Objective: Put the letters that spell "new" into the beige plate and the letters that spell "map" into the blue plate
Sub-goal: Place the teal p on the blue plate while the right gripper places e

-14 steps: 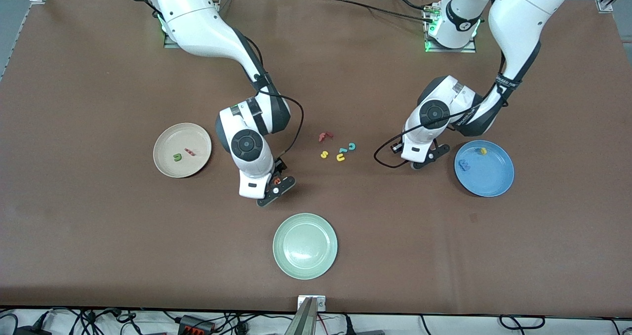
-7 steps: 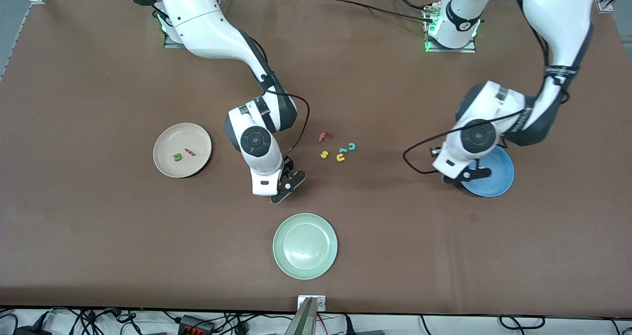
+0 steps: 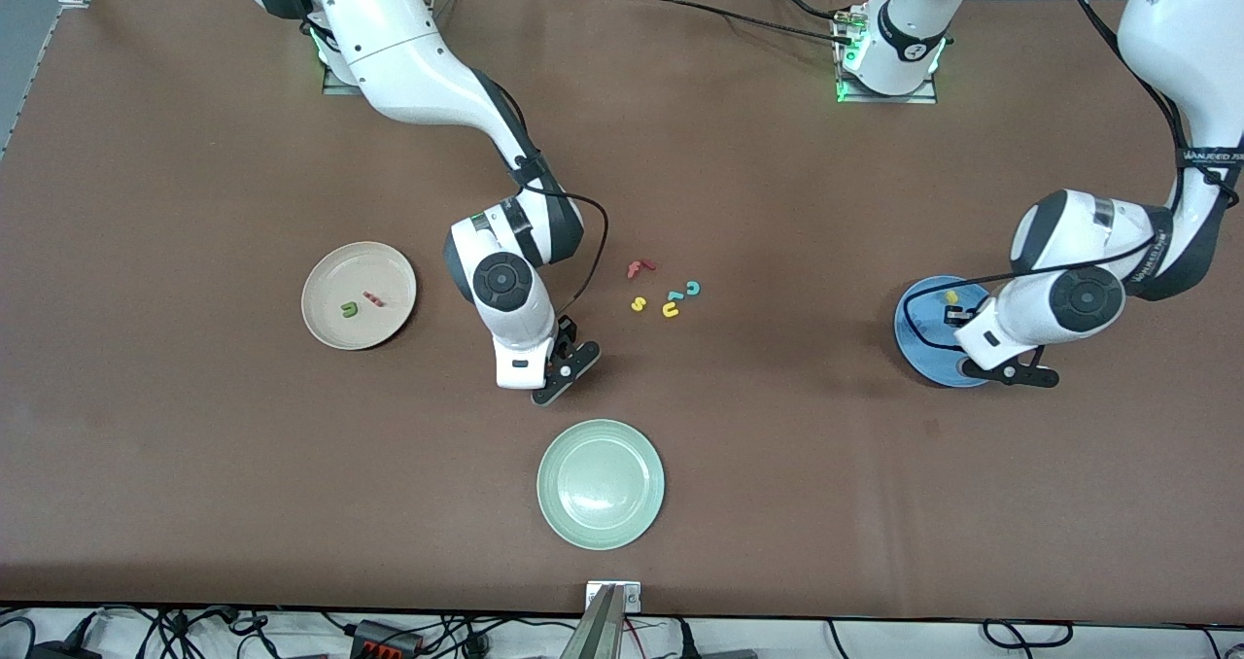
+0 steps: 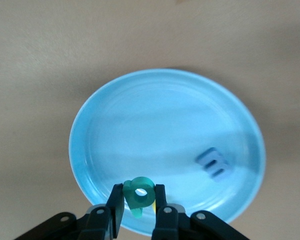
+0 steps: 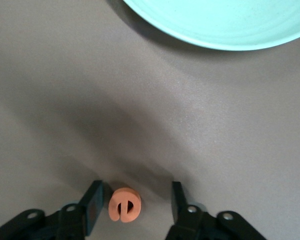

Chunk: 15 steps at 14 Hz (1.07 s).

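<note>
Loose letters mid-table; pale green plate near right gripper

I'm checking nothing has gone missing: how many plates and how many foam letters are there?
Plates: 3 (beige plate, blue plate, pale green plate)
Foam letters: 12 (2 on beige, 2 on blue, 6 loose, orange e, teal p)
Total: 15

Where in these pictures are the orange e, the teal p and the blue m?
orange e (image 5: pixel 124 204): right wrist view, middle of the letter.
teal p (image 4: pixel 139 192): left wrist view, ring of the letter.
blue m (image 4: pixel 213 163): left wrist view, middle of the letter.
</note>
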Tool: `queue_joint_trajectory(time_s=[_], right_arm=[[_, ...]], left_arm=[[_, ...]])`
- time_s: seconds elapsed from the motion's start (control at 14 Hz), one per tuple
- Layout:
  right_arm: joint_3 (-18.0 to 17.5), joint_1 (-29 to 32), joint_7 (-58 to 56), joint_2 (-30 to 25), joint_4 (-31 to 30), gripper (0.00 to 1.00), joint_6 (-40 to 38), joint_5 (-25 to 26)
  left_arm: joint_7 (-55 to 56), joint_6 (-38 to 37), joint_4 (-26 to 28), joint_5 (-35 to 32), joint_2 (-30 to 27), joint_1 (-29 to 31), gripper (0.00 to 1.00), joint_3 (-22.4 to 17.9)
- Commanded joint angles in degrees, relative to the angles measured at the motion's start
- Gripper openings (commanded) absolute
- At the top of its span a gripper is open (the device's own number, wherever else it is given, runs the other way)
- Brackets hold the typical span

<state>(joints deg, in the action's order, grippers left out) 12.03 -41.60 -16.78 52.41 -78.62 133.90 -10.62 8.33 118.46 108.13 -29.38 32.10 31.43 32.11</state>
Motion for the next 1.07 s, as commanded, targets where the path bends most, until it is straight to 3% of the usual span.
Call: queue_joint_trajectory(time_s=[0.0,0.21,0.28,0.36,0.64,0.85,1.0], right_arm=[[-0.69,0.73,-1.06,0.15,1.28,0.60,-2.48,-2.73],[-0.69,0.82,-1.06,-0.03,1.28,0.60,-5.39,-2.83],[-0.69,0.73,-1.06,-0.11,1.28,0.60,-5.57,-2.83],[-0.69,0.82,-1.06,-0.11,1.19,0.60,-5.84,-2.83],[-0.60,0.82,-1.06,-0.11,1.19,0.59,-6.19,-2.39],[-0.60,0.65,-1.32,-0.03,1.28,0.59,-5.75,-2.39],[-0.60,0.56,-1.41,0.06,1.28,0.50,-5.66,-2.39]], left_arm=[[-1.12,2.11,1.73,-1.56,0.95,0.83,0.20,0.76],[-1.21,7.65,5.77,-1.56,1.65,3.20,0.26,0.76],[-1.12,7.75,5.78,-1.56,1.48,3.20,0.53,0.76],[-1.12,7.66,5.52,-1.47,1.22,3.12,1.00,0.85],[-1.03,5.13,4.38,-1.47,-1.24,3.03,1.00,2.25],[-1.03,-3.99,-1.40,-1.39,-2.04,3.03,1.00,6.63],[-1.12,-8.84,-5.10,-1.30,-2.04,3.03,1.00,8.66]])
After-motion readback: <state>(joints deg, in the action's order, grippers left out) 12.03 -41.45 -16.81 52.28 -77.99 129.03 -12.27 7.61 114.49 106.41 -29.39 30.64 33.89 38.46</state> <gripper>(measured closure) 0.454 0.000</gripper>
